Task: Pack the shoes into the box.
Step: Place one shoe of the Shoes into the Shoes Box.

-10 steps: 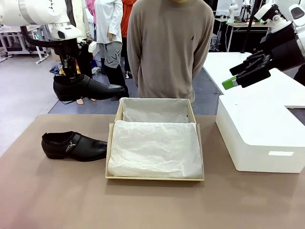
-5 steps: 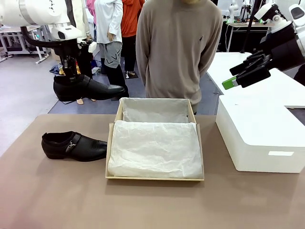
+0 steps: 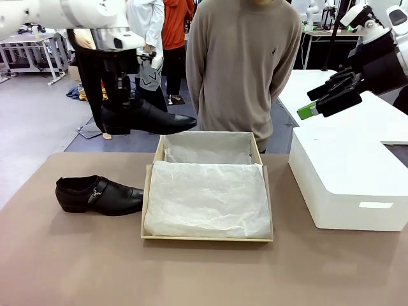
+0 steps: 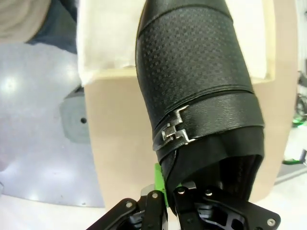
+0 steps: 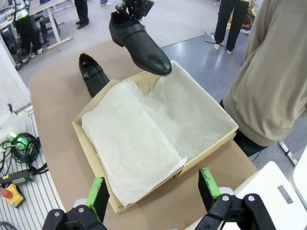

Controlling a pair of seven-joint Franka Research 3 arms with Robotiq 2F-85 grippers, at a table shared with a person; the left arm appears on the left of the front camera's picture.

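The left tool (image 3: 120, 102) hung at upper left, pointing down, clamped on the heel of a shoe (image 3: 153, 120) whose toe reached the box (image 3: 207, 238). The other shoe (image 3: 99, 195) lay on the desk (image 3: 64, 268) beside the box. At upper right, the right tool (image 3: 317, 107) gaped wide, empty.

your work table (image 3: 64, 268) had a plain brown top, matt and evenly lit. beyond its far edge the floor (image 3: 38, 121) was smooth grey, glossy enough to return soft spots of overhead light (image 4: 8, 84). a white table (image 3: 299, 95) stood off your right side, behind a large white box (image 3: 350, 185) that rested on the brown top. a bench with white legs (image 3: 32, 48) stood far off at your left. in the right wrist view, coiled cables (image 5: 21, 143) and a yellow pendant with a red button (image 5: 7, 190) lay beside the work table, next to a ribbed grey strip (image 5: 31, 206).
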